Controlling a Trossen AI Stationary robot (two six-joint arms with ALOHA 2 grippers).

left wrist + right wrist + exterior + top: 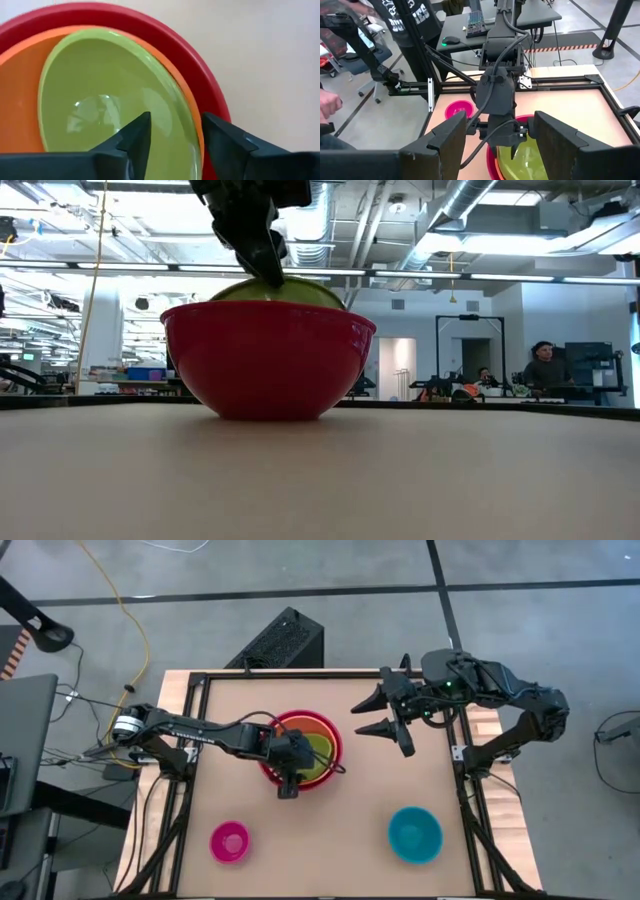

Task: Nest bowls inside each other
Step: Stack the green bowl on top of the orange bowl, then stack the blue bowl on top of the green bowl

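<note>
A red bowl (pixel 336 736) stands on the table's far middle with an orange bowl (pixel 20 100) inside it. A green bowl (pixel 100 100) lies tilted inside the orange one, and its rim shows above the red rim (pixel 275 290). My left gripper (pixel 175 135) is open over the stack's near rim. One finger is above the green bowl's inside and the other is outside its rim. My right gripper (pixel 375 718) is open, high above the table to the right of the stack. A pink bowl (pixel 229 841) and a blue bowl (pixel 414 834) stand apart near the front edge.
A black frame (pixel 300 674) borders the table. The bare table top (pixel 320 830) between the pink and blue bowls is free room. In the right wrist view, a person's hand (pixel 327 106) and desks show beyond the table's left side.
</note>
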